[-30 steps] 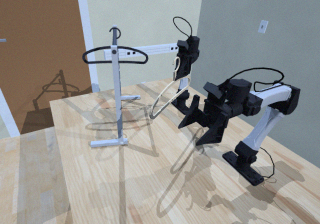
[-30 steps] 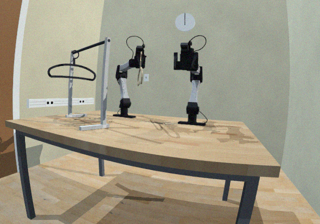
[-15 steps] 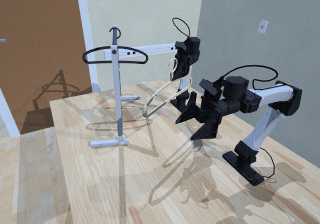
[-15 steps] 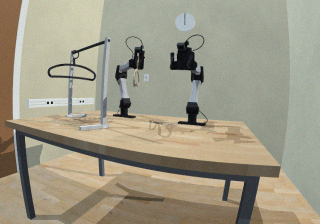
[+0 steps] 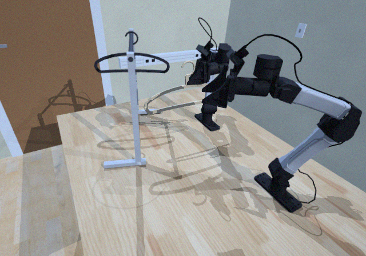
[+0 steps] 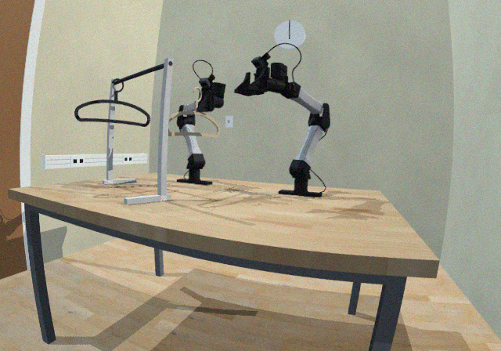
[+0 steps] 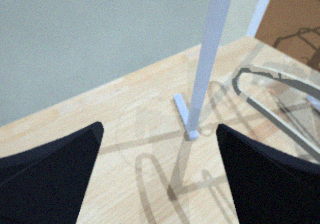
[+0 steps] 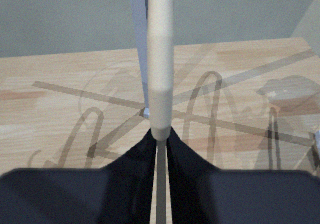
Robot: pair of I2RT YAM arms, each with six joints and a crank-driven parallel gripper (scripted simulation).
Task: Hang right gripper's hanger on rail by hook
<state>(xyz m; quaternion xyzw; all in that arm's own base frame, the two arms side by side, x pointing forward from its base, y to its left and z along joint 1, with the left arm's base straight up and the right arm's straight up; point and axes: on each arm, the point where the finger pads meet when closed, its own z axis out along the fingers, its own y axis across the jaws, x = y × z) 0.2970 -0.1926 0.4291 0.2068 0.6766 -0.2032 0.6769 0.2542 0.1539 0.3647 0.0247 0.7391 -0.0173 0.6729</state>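
Exterior view: right fingers [image 6: 200,103] partly hidden.

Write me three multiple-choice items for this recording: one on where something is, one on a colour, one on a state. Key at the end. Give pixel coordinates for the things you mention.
1. Where is the black hanger [image 5: 112,71] [image 6: 97,101]?
A) On the table top
B) In the left tool [image 5: 203,96] [image 6: 242,83] [image 7: 159,125]
C) On the rail [image 5: 131,42] [image 6: 139,73]

2. What colour is the hanger in the right tool [image 5: 189,81] [image 6: 199,106] [image 8: 161,134]?
A) Tan
B) Red
C) Blue

3. How is the left tool?
A) Shut on a hanger
B) Open
C) Shut on nothing

1: C, its hook loops over the rail in the exterior view.
2: A, the exterior view shows its pale tan frame.
3: B, the left wrist view shows its fingers wide apart.
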